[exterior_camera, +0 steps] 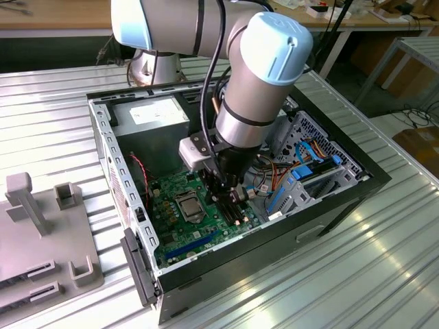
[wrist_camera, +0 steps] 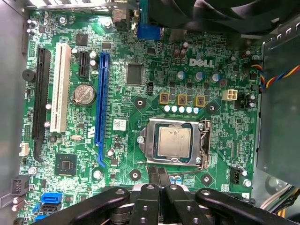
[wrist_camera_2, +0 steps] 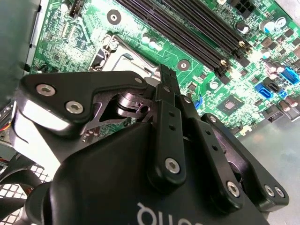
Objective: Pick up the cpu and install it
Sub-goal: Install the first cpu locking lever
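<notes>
The gripper (wrist_camera: 158, 180) hangs low over the circuit board (wrist_camera: 117, 84) inside the computer case (exterior_camera: 329, 205), its fingers (wrist_camera: 163, 177) pressed together on nothing. Just beyond their tips the cpu (wrist_camera: 174, 141) lies flat in the socket frame (wrist_camera: 202, 140), near the board's middle, apart from the fingers. It looks light, stiff and thin, with a slick metal top and probably delicate contacts underneath, so its opposite side edges seem the safest hold.
</notes>
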You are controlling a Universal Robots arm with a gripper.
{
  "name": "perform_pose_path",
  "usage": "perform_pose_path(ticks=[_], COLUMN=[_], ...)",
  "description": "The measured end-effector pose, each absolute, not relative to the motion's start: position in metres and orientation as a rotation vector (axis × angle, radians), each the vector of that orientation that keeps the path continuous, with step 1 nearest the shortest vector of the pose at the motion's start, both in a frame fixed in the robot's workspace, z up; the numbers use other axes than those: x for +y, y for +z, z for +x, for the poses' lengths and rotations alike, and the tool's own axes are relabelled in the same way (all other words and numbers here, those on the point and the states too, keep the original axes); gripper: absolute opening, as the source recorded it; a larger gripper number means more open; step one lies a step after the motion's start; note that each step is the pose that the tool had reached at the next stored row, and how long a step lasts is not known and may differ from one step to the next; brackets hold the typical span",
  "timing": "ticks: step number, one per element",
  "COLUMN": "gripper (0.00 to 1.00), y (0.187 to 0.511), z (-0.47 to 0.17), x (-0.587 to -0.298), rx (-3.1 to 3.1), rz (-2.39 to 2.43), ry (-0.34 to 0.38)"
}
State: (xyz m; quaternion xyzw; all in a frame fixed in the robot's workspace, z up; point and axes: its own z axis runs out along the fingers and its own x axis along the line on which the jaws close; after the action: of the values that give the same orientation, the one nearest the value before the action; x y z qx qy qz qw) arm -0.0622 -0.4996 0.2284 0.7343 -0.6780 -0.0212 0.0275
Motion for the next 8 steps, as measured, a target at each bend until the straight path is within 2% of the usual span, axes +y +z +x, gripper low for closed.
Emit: perform_pose_path(ticks=[8], gripper=[0.11], y=[0.2237], z=[-0.0622], x=[-0.4985], rx=[-2.093], rz=[2.267], ry=[-0.066])
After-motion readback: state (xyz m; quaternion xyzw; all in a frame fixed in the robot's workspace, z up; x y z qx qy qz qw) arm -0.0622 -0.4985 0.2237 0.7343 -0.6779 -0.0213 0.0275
